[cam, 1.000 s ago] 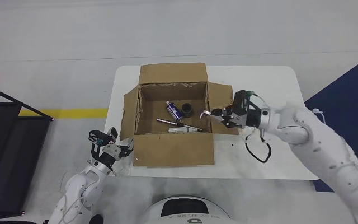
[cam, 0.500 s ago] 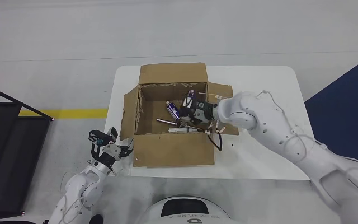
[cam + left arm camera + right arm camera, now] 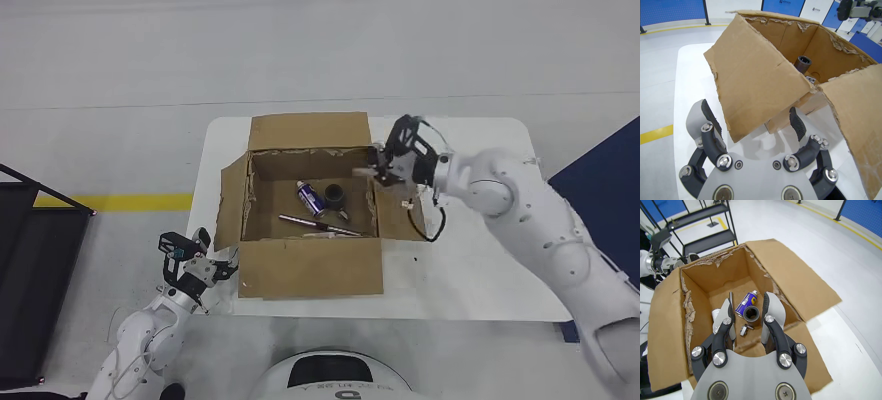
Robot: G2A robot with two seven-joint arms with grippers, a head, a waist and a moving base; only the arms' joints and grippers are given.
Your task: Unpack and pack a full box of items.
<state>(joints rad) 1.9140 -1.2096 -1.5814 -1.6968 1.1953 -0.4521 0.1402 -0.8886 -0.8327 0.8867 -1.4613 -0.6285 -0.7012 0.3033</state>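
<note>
Leftmost, the left gripper (image 3: 748,110) sits low at the table's (image 3: 470,280) near left corner. Its fingers are spread wide and hold nothing. The corner of the box's (image 3: 310,268) left flap hangs over the gap between them without being pinched.

Next comes the box itself, standing mid-table with all four flaps folded out and their edges torn. It still has things on its floor:
- a long metal rod (image 3: 318,224) toward the near wall
- a blue spray can (image 3: 747,301) lying on its side
- a dark metal sleeve (image 3: 752,314) touching the can, open end up
- a small metal block (image 3: 744,330) just beside the sleeve

Something white lies partly hidden behind a finger, and I can't tell what it is.

Further right, the right gripper (image 3: 747,297) hangs above the box by its right wall, pointing left and nearly level. Its fingers are partly open, with nothing between them.

Packing looks like the step in hand, and the small metal block is likely what just went in. The gripper would probably move out of the box to the right next, over the table.
</note>
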